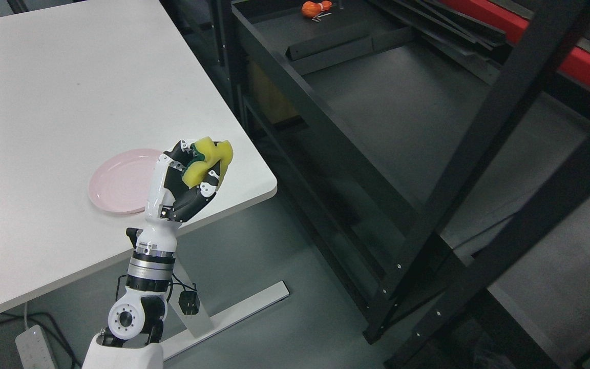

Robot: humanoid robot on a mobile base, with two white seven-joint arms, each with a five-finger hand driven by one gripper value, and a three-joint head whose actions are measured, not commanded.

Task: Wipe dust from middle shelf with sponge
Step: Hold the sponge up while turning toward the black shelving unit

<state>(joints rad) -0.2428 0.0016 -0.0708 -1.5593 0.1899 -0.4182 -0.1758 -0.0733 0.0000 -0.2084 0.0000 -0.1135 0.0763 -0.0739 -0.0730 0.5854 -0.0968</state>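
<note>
Left hand (185, 177) around sponge (208, 159)

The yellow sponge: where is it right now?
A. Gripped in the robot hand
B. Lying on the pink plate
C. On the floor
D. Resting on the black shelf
A: the left robot hand has its fingers curled around the yellow sponge, held up above the white table's edge, beside the pink plate.

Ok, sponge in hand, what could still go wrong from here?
The left hand grips the sponge only partly, much of it sticking out past the fingers, so it could slip when pressed. The hand is over the table corner, apart from the shelf; the arm could clip the black upright reaching in.
</note>
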